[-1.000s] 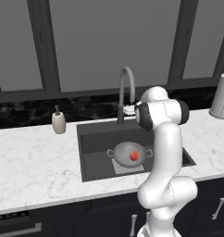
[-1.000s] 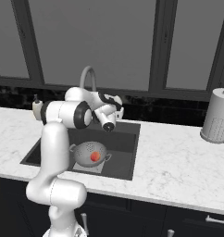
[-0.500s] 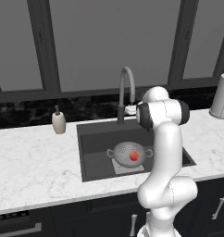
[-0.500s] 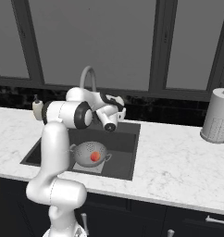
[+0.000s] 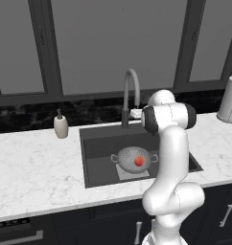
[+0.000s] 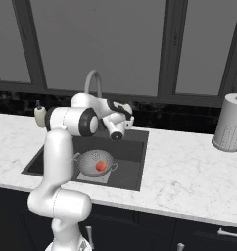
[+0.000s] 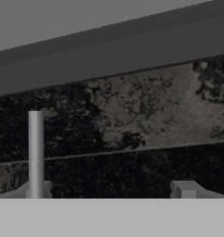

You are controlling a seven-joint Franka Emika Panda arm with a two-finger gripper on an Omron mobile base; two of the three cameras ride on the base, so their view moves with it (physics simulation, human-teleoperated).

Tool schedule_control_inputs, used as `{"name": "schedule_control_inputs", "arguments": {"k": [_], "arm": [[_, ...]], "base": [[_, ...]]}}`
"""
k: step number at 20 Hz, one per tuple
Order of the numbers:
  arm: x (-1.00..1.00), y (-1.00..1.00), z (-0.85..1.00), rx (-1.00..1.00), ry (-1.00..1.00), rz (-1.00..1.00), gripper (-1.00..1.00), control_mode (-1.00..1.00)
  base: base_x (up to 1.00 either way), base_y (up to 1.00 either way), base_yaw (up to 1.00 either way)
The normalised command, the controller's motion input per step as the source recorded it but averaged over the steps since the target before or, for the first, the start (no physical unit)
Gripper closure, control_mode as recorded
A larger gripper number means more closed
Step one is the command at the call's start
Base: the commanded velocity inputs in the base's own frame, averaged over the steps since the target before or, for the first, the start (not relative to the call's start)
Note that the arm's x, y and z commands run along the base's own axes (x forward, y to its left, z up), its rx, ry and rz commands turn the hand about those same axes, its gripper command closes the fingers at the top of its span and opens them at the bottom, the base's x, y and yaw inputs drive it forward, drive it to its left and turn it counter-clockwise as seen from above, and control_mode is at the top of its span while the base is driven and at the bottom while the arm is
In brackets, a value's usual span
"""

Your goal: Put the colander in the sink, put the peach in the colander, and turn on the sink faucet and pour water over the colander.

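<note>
Just ahead of the fingertips and off to their left in the hand view stands the faucet's [image 7: 35, 152] upright lever, a pale vertical bar against the dark backsplash [image 7: 132, 120]; its long axis runs straight up, parallel to the fingers' reach rather than across it. The gripper [image 6: 124, 119] hovers at the back rim of the sink [image 5: 91, 165], beside the faucet base, with its fingers [image 7: 183, 189] spread as wide as they go and nothing between them. The side lever can be made out from here, by the left finger.

Below and behind the fingers, down in the basin, the colander [image 5: 133, 158] sits upright with the peach [image 5: 138, 161] resting inside it. No water shows. My reading is that the remaining step is the faucet: the fingers need to push its lever.
</note>
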Motion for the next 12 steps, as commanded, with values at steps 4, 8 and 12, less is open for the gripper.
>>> {"name": "schedule_control_inputs", "arguments": {"k": [4, 8, 12], "arm": [[0.0, -1.0, 0.0, 0.13, 0.0, 0.0, -1.0, -1.0], [0.0, -1.0, 0.0, 0.13, 0.0, 0.0, -1.0, -1.0], [0.0, -1.0, 0.0, 0.13, 0.0, 0.0, -1.0, -1.0]], "base": [[0.0, 0.0, 0.0], [0.0, 0.0, 0.0], [0.0, 0.0, 0.0]]}}
